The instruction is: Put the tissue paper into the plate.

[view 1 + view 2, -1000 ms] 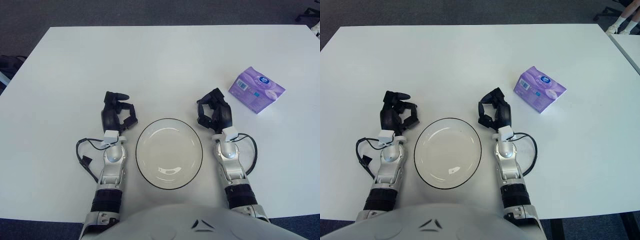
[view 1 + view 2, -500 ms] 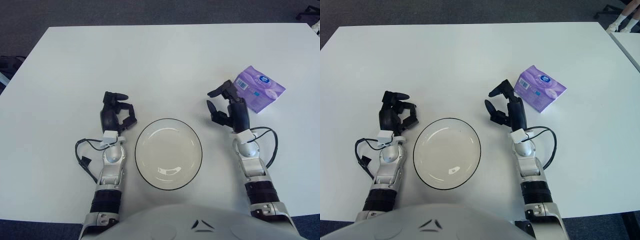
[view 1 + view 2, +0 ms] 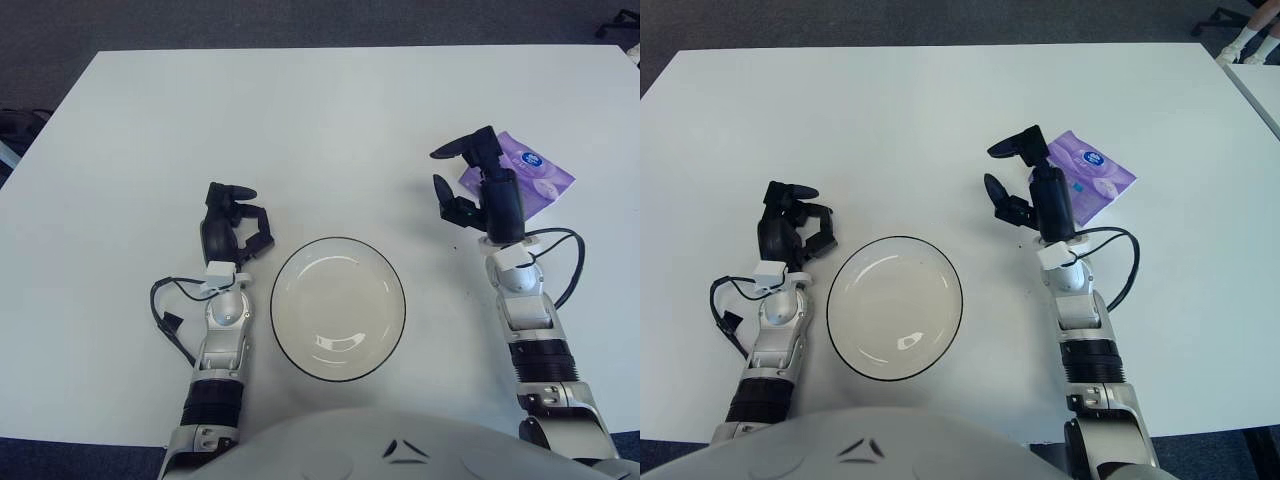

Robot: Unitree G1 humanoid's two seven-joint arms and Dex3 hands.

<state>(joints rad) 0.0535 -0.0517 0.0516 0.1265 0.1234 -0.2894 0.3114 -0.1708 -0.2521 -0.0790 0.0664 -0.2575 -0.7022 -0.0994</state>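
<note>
A purple tissue pack (image 3: 540,183) lies on the white table (image 3: 330,120) at the right, partly hidden behind my right hand. That right hand (image 3: 468,180) is raised just left of the pack, fingers spread open, holding nothing. A clear round plate (image 3: 338,307) with a dark rim sits at the front middle of the table, with nothing in it. My left hand (image 3: 238,225) shows to the left of the plate, fingers curled and holding nothing.
Black cables loop beside both wrists (image 3: 165,310) (image 3: 1125,265). The table's far edge meets dark carpet (image 3: 330,20). A second table's corner (image 3: 1258,85) and a chair base show at the far right.
My right hand has moved from beside the plate rightward and away from me, up to the tissue pack, and its fingers have opened. The left hand, plate and pack have stayed put.
</note>
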